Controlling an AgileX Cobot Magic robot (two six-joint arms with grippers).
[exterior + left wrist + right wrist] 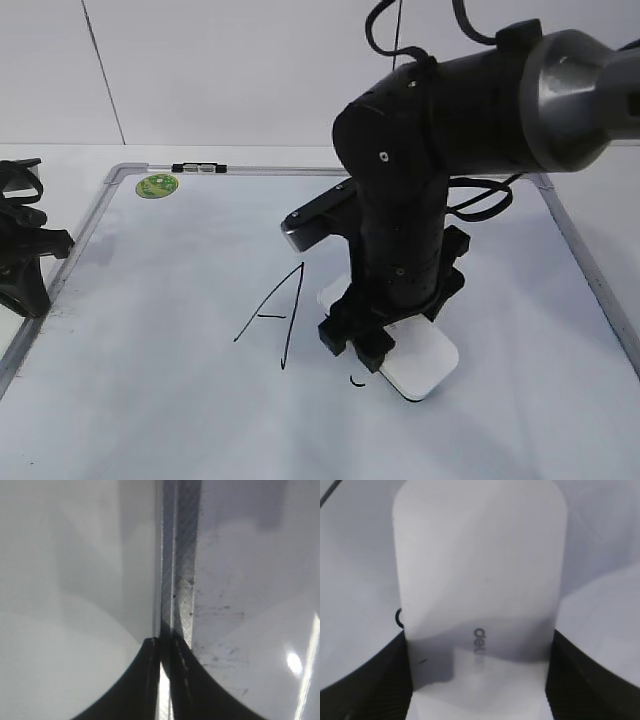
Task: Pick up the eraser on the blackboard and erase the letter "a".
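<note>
The white eraser (425, 365) lies flat on the whiteboard (150, 300), right of centre. My right gripper (360, 345) is shut on it, one finger on each long side. In the right wrist view the eraser (477, 555) fills the middle, with grey lettering on top, between the two black fingers of the gripper (477, 680). Of the letter "a" only a small black arc (356, 380) shows at the eraser's left edge, also in the right wrist view (398, 618); the rest is hidden. My left gripper (22, 250) rests at the board's left edge, shut and empty (165, 645).
A large capital "A" (275, 310) is drawn just left of the eraser. A round green sticker (157, 185) sits at the board's far left corner and a small black clip (199, 168) on the far frame. The grey frame (182, 580) runs under the left gripper.
</note>
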